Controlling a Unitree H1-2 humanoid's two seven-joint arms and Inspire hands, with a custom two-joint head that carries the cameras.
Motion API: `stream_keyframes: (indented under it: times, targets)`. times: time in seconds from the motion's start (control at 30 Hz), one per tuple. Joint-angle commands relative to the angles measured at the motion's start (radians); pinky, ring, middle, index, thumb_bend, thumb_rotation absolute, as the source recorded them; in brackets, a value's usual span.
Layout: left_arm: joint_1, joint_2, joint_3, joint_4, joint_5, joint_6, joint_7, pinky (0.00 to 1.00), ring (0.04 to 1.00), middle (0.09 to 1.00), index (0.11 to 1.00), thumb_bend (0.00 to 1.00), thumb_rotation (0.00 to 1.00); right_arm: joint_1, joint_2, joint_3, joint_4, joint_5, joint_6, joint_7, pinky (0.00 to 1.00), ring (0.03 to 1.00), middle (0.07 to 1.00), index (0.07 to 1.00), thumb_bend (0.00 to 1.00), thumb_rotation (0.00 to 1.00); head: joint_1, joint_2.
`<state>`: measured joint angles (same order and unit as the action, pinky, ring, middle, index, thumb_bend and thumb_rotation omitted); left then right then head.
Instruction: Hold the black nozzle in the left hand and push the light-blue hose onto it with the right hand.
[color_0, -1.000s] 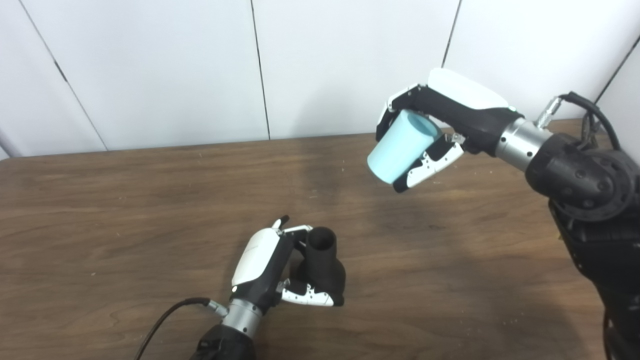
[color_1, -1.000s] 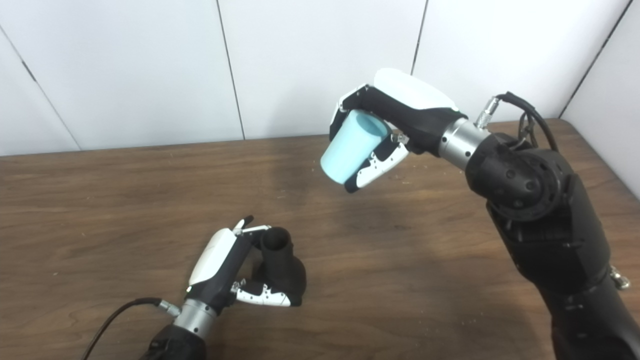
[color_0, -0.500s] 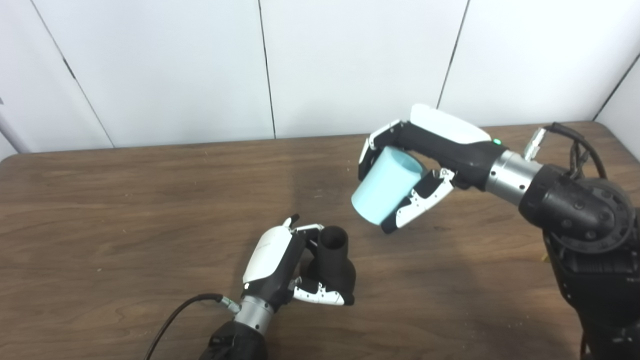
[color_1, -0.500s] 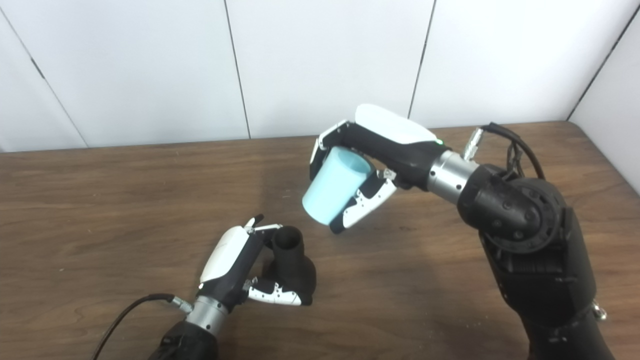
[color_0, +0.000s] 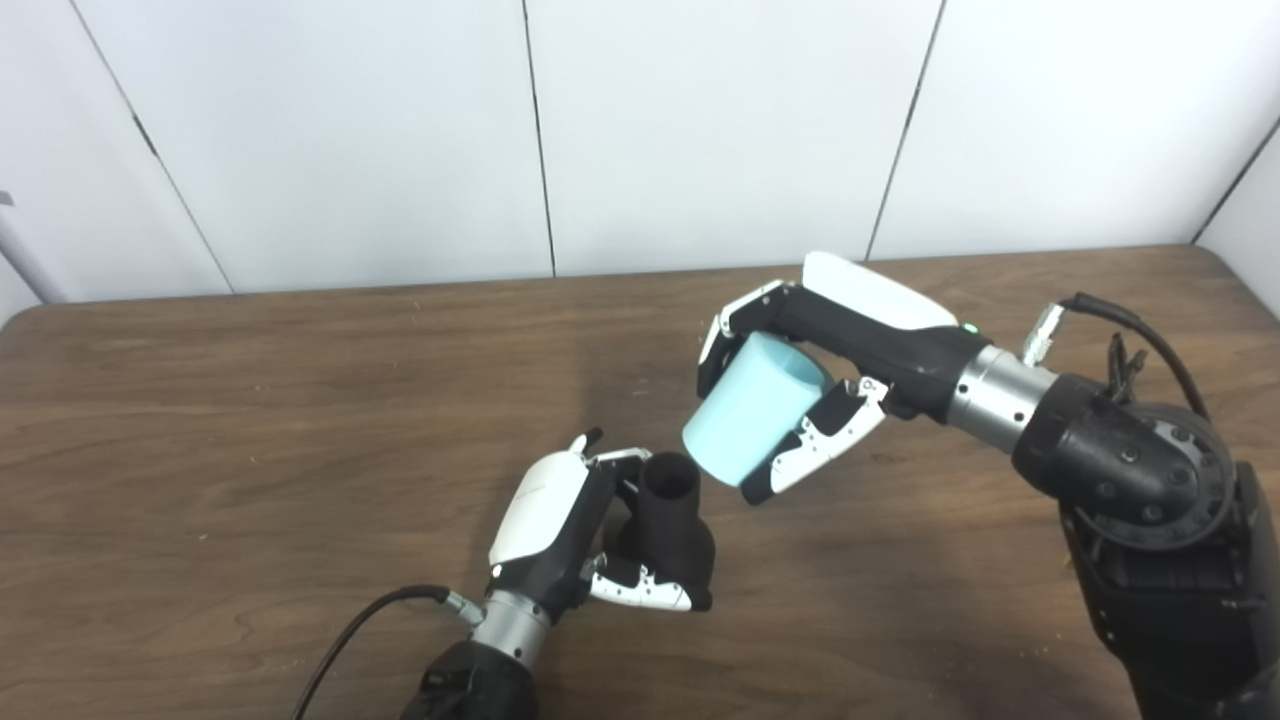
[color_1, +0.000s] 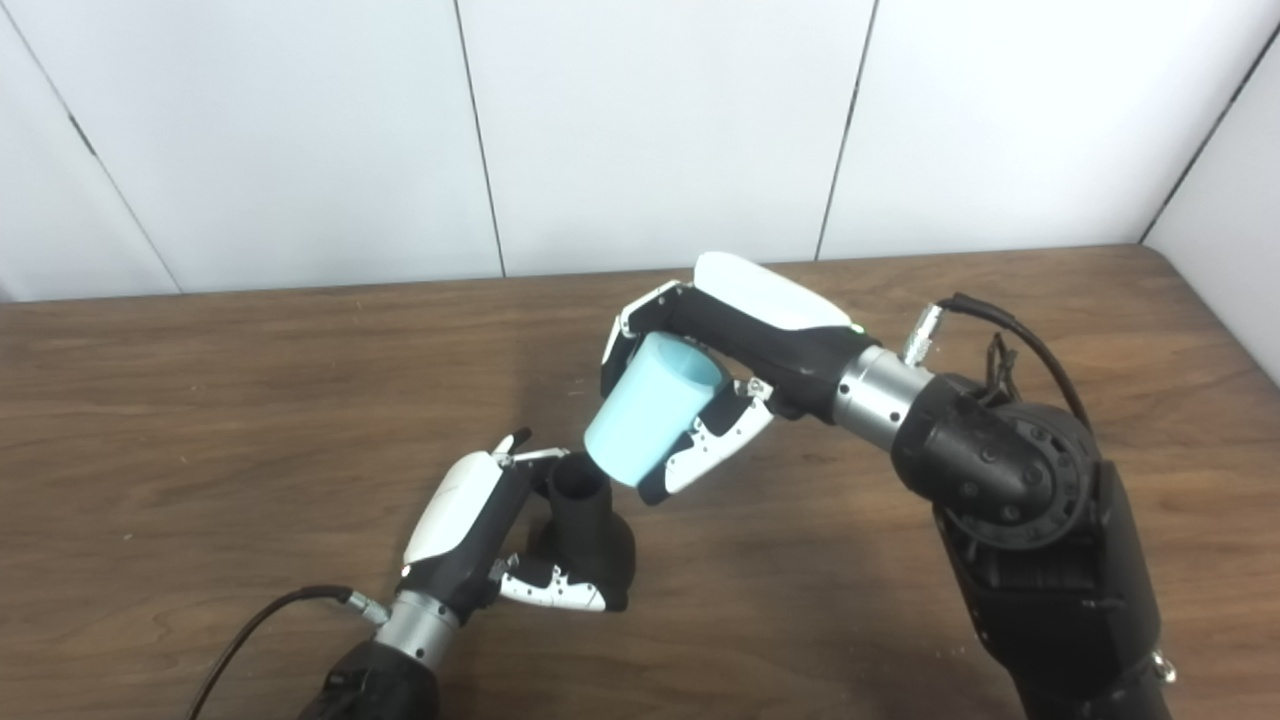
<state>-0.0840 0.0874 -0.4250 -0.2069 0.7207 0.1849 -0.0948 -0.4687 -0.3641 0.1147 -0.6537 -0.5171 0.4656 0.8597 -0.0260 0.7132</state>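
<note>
Now lower | right hand (color_0: 800, 385) grasping hose (color_0: 745, 422) nearer nozzle (color_0: 668, 525) | left hand (color_0: 560, 540) grasping nozzle

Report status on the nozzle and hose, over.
Left hand shut on black nozzle, open end up. Right hand shut on light-blue hose, tilted, just short of the nozzle mouth. Not mated. Nothing between them.
</note>
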Motion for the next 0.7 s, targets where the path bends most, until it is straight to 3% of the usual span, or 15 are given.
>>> stream_keyframes:
  times: [0.0, 0.23, 0.67]
  targets:
    - [0.018, 0.018, -0.009, 0.014, 0.019, 0.032, -0.045, 1.0, 0.481, 0.477, 0.487, 0.5, 0.0, -0.019, 0.009, -0.003, -0.028, -0.018, 0.004, -0.025, 0.31, 0.44, 0.494, 0.498, 0.5, 0.0, -0.002, 0.003]
    - [0.02, 0.015, -0.012, 0.003, 0.023, 0.034, -0.051, 1.0, 0.491, 0.473, 0.487, 0.5, 0.0, -0.003, 0.039, -0.001, -0.015, -0.044, 0.004, -0.034, 0.31, 0.441, 0.493, 0.5, 0.5, 0.0, 0.001, 0.006]
    - [0.02, 0.011, -0.014, -0.003, 0.027, 0.033, -0.06, 1.0, 0.502, 0.471, 0.485, 0.5, 0.0, 0.015, 0.033, 0.026, 0.004, -0.053, 0.002, -0.06, 0.31, 0.436, 0.496, 0.503, 0.5, 0.0, 0.0, 0.015]
